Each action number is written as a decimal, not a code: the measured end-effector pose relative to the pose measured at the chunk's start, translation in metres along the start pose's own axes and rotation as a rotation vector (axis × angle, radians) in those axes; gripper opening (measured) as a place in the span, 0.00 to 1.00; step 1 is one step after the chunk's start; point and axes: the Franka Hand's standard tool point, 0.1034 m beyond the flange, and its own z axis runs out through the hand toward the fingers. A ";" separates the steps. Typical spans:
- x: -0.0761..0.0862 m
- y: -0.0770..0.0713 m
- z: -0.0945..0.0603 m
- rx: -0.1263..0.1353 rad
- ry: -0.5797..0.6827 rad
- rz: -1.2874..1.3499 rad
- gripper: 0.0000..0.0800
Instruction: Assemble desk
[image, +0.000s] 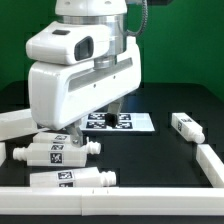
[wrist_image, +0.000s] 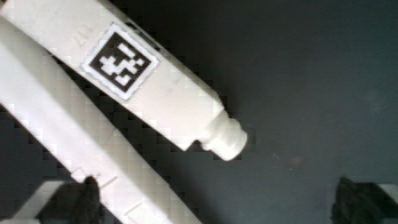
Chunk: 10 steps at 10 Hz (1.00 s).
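Observation:
In the wrist view a white leg (wrist_image: 151, 75) with a black-and-white tag lies slanted on the dark table, its round peg end pointing toward the gripper. A second long white part (wrist_image: 63, 135) lies against it and runs down between my fingers, close to one fingertip (wrist_image: 64, 200). My gripper (wrist_image: 214, 205) is open above them and holds nothing. In the exterior view the arm's white hand (image: 75, 85) hangs over a cluster of legs (image: 55, 153) at the exterior view's left and the fingertips show below it. Another leg (image: 72, 180) lies nearer the front. One leg (image: 187, 126) lies at the right. The slab is out of view.
The marker board (image: 120, 121) lies flat behind the arm. A white border rail (image: 110, 203) runs along the front and up the exterior view's right side (image: 212, 160). Another white piece (image: 14, 122) lies at the left edge.

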 end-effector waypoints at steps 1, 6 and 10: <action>-0.011 0.003 0.009 0.021 0.005 0.072 0.81; -0.017 0.008 0.025 0.024 -0.001 0.171 0.81; -0.032 0.008 0.048 0.057 -0.011 0.229 0.81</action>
